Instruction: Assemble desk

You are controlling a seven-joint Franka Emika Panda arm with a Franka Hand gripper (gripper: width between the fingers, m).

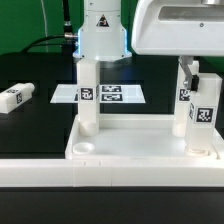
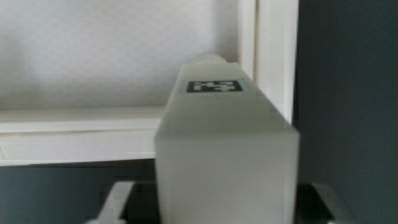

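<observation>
Standing upright in the desk's tabletop (image 1: 140,138), which lies near the front of the black table (image 1: 40,125), are three tagged legs. The left leg (image 1: 88,100) is at the tray's left end in the exterior view. The far right leg (image 1: 186,100) and the near right leg (image 1: 206,118) stand just beside each other at its right end. A fourth, the loose leg (image 1: 15,97), lies flat on the table, well apart to the left. The marker board (image 1: 110,94) lies beyond the tabletop, and the long low wall (image 1: 110,178) runs along its near side. The gripper (image 1: 188,66) hangs at the top of the near right leg. In the wrist view, its fingers (image 2: 125,205) flank this leg, one on each side. They press on it.
</observation>
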